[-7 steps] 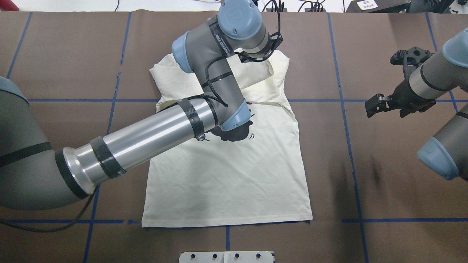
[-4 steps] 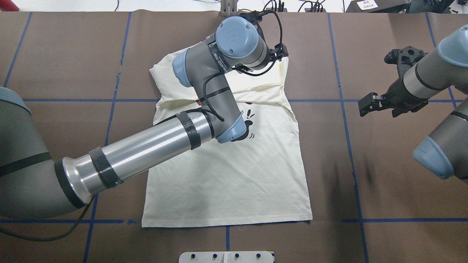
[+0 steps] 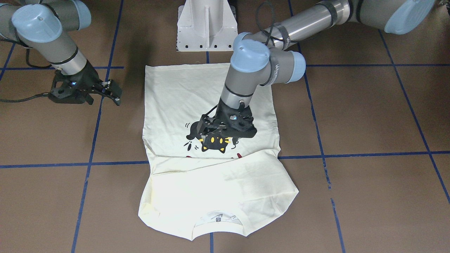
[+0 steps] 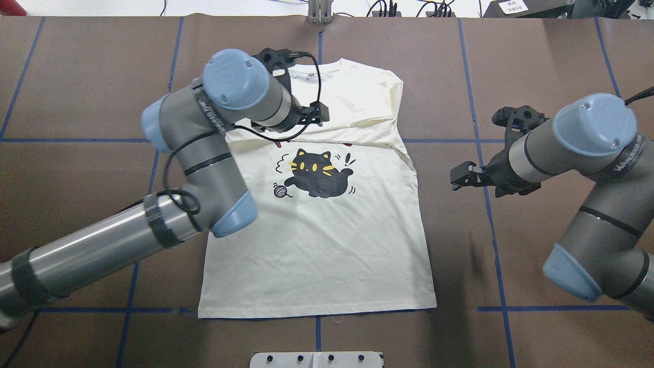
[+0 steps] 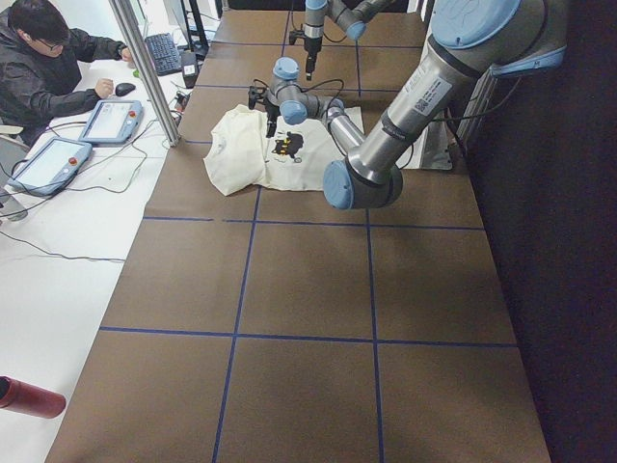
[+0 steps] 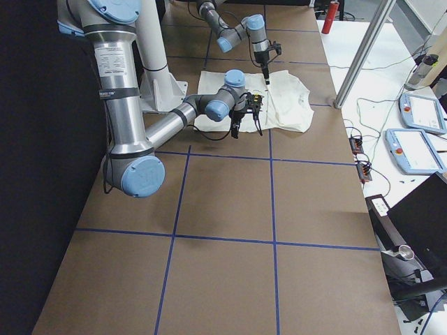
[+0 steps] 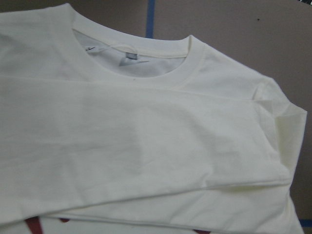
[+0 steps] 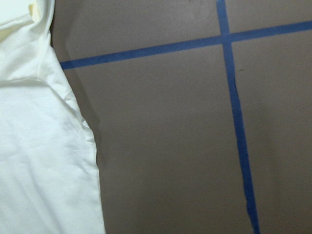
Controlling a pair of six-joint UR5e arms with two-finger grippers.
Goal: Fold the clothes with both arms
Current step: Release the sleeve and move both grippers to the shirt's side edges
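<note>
Left tool (image 3: 205,135) hovers above the T-shirt (image 4: 327,245) at its folded collar end, opening unclear; right tool (image 4: 456,176), jaws apart and empty, hangs to its right.

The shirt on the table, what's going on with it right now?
The cream T-shirt lies flat on the table, cat print up, sleeves folded in across the chest below the collar. The left gripper hovers over the print near that fold, holding nothing; I cannot tell how its jaws stand. The right gripper hangs over bare table beside the shirt's edge, jaws open and empty. The body is not yet folded.
</note>
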